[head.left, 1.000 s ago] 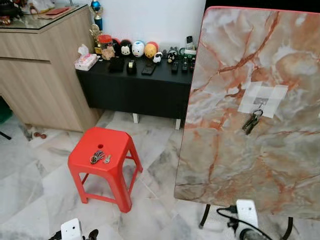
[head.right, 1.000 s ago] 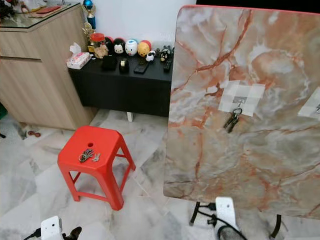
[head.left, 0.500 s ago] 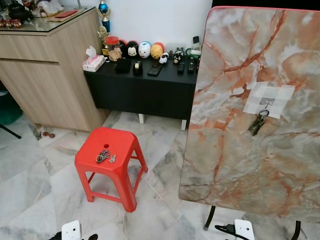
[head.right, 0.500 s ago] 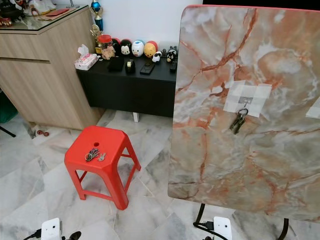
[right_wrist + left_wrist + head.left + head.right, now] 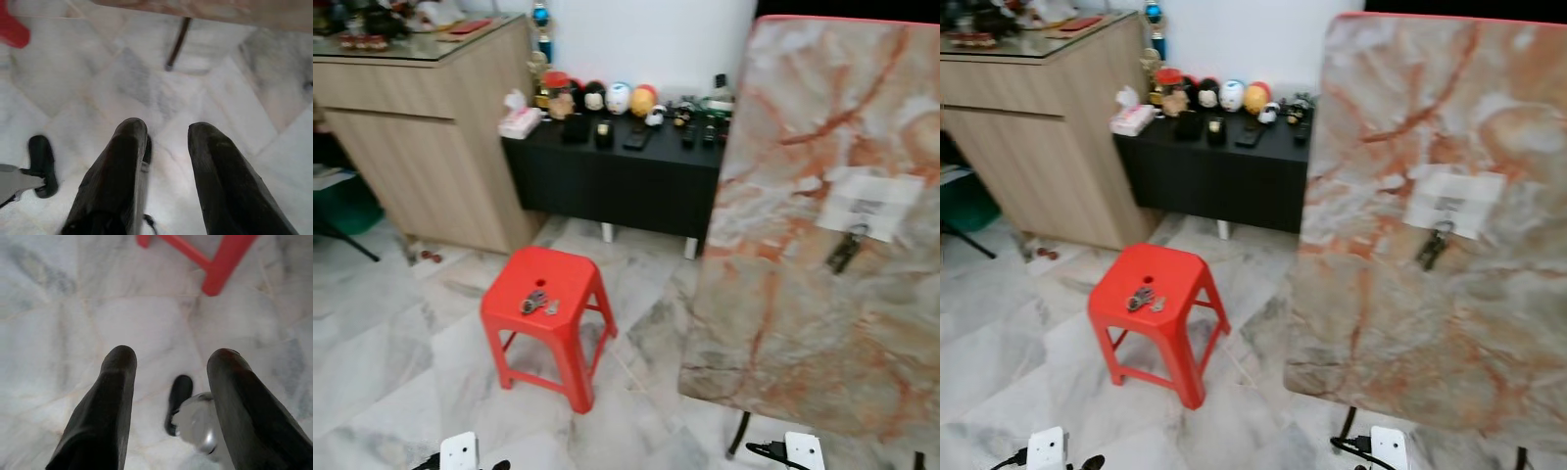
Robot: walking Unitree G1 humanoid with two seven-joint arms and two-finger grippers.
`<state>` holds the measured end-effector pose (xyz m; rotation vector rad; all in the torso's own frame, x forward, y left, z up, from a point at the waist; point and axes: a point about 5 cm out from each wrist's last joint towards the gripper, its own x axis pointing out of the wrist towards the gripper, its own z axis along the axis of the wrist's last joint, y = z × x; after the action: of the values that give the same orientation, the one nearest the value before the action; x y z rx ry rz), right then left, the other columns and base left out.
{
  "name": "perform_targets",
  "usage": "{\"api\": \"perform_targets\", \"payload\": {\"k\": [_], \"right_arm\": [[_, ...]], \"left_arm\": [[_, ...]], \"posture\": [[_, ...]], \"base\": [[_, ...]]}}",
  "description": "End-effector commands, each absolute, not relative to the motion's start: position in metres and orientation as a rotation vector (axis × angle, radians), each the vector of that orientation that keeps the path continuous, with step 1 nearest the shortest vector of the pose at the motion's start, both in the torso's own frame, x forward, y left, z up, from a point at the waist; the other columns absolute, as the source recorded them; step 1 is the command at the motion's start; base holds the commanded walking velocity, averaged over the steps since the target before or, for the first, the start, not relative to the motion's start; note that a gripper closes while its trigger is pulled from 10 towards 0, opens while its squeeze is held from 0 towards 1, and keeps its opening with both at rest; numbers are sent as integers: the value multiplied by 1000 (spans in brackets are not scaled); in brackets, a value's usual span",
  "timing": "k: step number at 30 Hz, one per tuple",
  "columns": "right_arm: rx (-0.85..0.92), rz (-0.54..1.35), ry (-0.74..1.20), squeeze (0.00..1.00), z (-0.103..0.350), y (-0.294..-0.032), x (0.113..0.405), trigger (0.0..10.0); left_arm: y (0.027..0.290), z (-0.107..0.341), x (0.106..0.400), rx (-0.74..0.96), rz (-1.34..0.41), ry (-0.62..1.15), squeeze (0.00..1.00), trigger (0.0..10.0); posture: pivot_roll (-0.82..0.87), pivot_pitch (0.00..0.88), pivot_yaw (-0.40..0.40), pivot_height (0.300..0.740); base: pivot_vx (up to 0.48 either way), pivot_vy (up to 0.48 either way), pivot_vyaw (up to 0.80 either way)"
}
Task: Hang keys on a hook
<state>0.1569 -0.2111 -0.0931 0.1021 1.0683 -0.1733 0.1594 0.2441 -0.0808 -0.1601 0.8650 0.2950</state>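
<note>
- You're looking at the keys (image 5: 537, 302), a loose bunch lying flat on top of the red stool (image 5: 570, 333), lower left of centre in the head view.
- Left gripper (image 5: 171, 382) is hanging low over the marble floor (image 5: 382, 362), fingers spread wide, holding nothing.
- Right gripper (image 5: 166, 142) is also pointing at the floor, fingers apart with a narrower gap, empty.
- Judging the bunch: light, rigid metal, loose on its ring, so it's likely sliding on the smooth plastic seat. Go for the ring or the thickest part of the cluster, pinching from above.
- Target is sitting at right of frame: the taped hook (image 5: 867, 204) on the upright marble board (image 5: 783, 313), with another key set (image 5: 843, 252) already hanging there.
- Room: stool stands well apart from the board, open floor between. Black bench (image 5: 617, 181) and wood cabinet (image 5: 421, 147) are sitting behind, upper left.
- Watch the board's near edge and its stand legs (image 5: 1345, 427) when you're swinging across.
</note>
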Motion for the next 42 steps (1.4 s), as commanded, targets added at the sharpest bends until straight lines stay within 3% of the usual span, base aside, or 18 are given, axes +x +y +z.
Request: {"api": "perform_targets", "payload": {"k": [1, 15, 42], "right_arm": [[117, -182, 1083, 0, -95, -209, 152, 10000], [142, -186, 1053, 0, -92, -211, 159, 10000], [204, -211, 992, 0, -90, -209, 164, 10000]], "left_arm": [[250, -84, 151, -139, 296, 909, 0, 10000], [270, -81, 141, -134, 325, 927, 0, 10000], [270, -79, 147, -135, 310, 915, 0, 10000]], "posture": [[89, 0, 13, 740], [111, 0, 4, 740], [104, 0, 9, 740]], "base": [[0, 416, 0], [0, 431, 0], [0, 434, 0]]}}
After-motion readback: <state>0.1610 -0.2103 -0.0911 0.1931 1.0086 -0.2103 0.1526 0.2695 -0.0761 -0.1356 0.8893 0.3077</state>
